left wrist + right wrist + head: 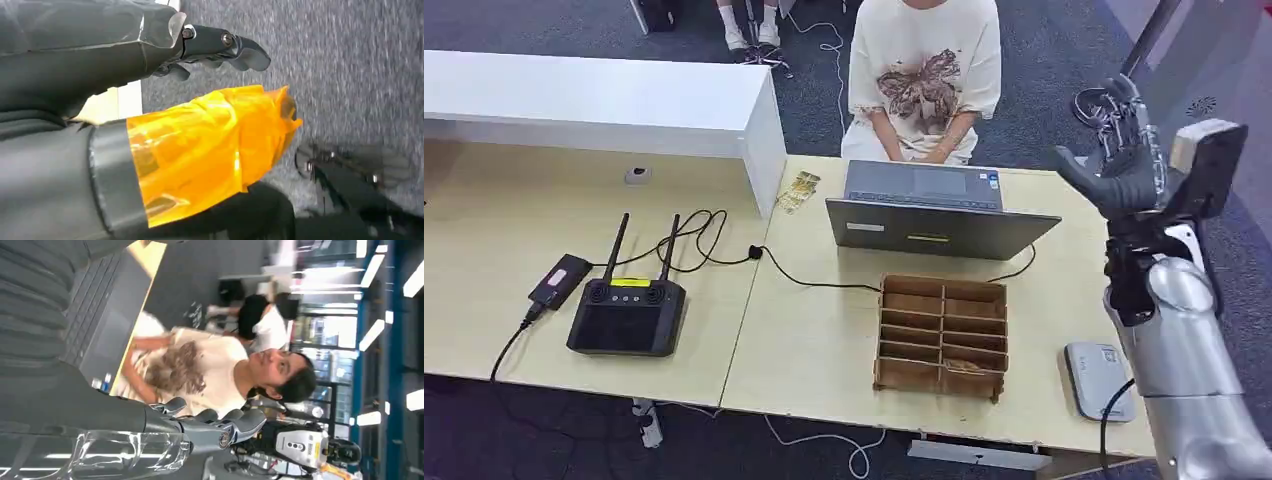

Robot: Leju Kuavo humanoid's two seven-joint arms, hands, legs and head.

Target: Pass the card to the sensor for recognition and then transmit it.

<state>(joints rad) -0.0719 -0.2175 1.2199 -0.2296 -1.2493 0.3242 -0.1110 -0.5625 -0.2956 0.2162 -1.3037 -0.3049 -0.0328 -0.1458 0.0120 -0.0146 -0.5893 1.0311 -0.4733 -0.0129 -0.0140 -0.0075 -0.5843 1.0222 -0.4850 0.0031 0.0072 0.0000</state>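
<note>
Here, head view: right hand raised high at the far right edge of the desk, above and beyond the laptop's right corner, palm side toward the camera. Fingers extended upward and slightly spread, nothing between them (hand plainly empty). The right wrist view agrees: dark fingers stretched out and apart, holding nothing, with a seated person in a pale printed shirt behind them.

Left hand hangs over grey carpet. Its dark fingers are loosely curved; a thumb wrapped in orange film lies below them, a gap between the two. No object in it.

Card: what looks like one lies in a near-right slot of the wooden divided tray, a pale brownish piece (too small to be sure it is the card). Tray sits on the desk's near half, in front of the laptop.

Sensor: a small grey flat device at the desk's near-right corner, just right of the tray, a cable passing its near edge; the silver right forearm passes beside it.

Rest: black box with two antennas on the left desk, a dark phone-like unit beside it on a cable. Small gold-coloured pieces near the white raised counter. Person sits behind the laptop, hands together at the desk's far edge.
</note>
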